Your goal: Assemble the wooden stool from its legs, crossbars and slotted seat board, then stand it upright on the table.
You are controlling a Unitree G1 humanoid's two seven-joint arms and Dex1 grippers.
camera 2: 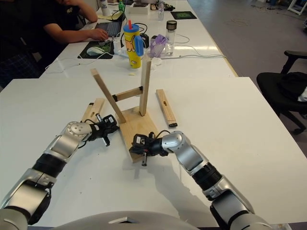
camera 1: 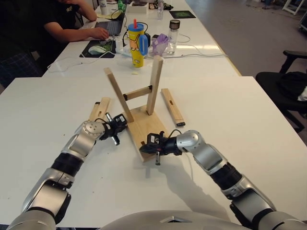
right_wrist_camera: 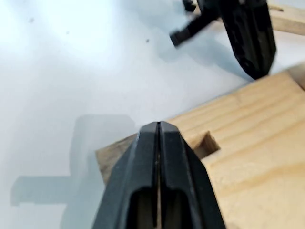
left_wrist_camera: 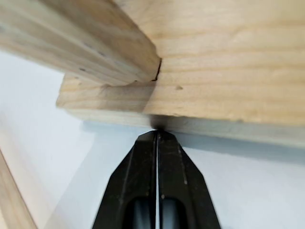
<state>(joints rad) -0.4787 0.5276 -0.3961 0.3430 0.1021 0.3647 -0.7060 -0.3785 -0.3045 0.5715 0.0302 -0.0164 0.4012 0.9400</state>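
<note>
Seat board [camera 1: 144, 127] lay flat on surface [camera 1: 240, 120], two legs [camera 1: 154, 86] and crossbar [camera 1: 138, 93] standing in it. Left hand [camera 1: 125, 120] closed, empty, tips at board edge. Right hand [camera 1: 145, 148] closed, empty, at near corner. Wood probably stiff, light, joints maybe loose. Better grip by board edges.

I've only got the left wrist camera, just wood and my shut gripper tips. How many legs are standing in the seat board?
Observer: Two, a left leg and a right leg, joined by one crossbar.
Operator: Any parts loose?
Observer: Two wooden pieces lie flat left of the seat board, a third piece right of it.
Operator: And the right gripper?
Observer: Shut, at the board's near corner beside an empty slot.
</note>
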